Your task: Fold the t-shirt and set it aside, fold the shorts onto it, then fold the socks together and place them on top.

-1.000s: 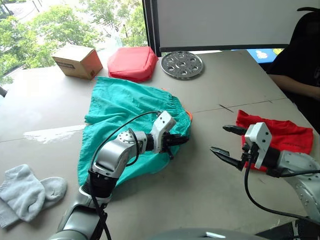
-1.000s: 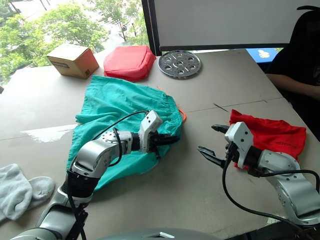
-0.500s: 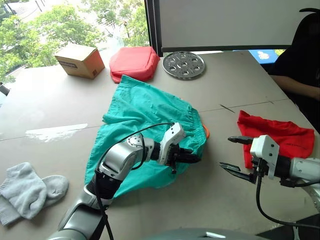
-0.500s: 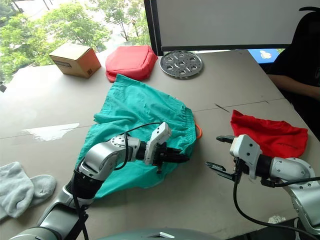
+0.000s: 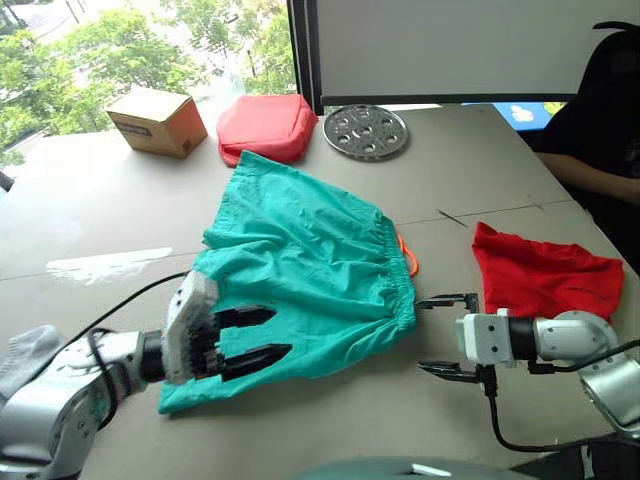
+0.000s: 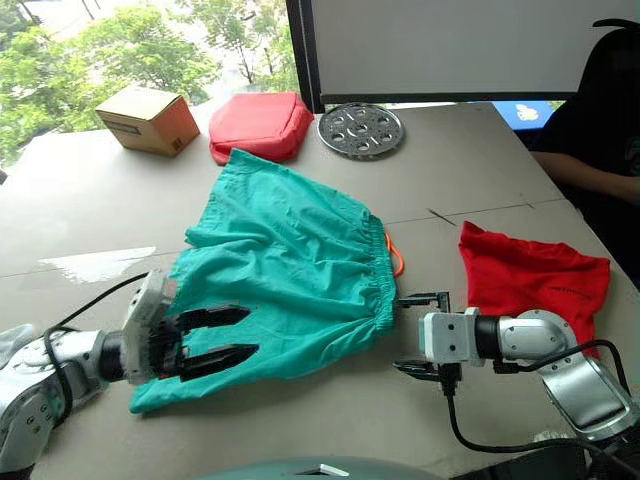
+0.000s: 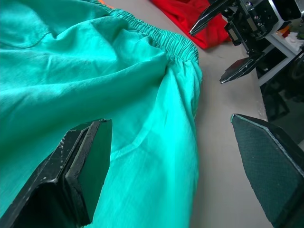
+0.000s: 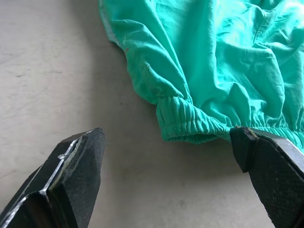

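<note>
The teal shorts (image 5: 310, 250) lie spread across the middle of the table, with the waistband and orange drawstring (image 5: 408, 258) towards the right. My left gripper (image 5: 280, 332) is open over their near left hem, holding nothing. My right gripper (image 5: 421, 335) is open too, just right of the waistband's near corner (image 8: 190, 126) and apart from it. The red t-shirt (image 5: 545, 280) lies folded at the right. A bit of a grey sock (image 5: 25, 355) shows at the left edge behind my left arm.
At the back stand a cardboard box (image 5: 157, 120), a salmon-red pouch (image 5: 266, 125) and a round perforated metal plate (image 5: 366, 130). A person in black (image 5: 600, 110) sits at the far right. The table top is close below both grippers.
My left gripper has opened, let go of the shorts and drawn back to the left. The shorts now lie flatter and further right. My right gripper has moved in beside the waistband.
</note>
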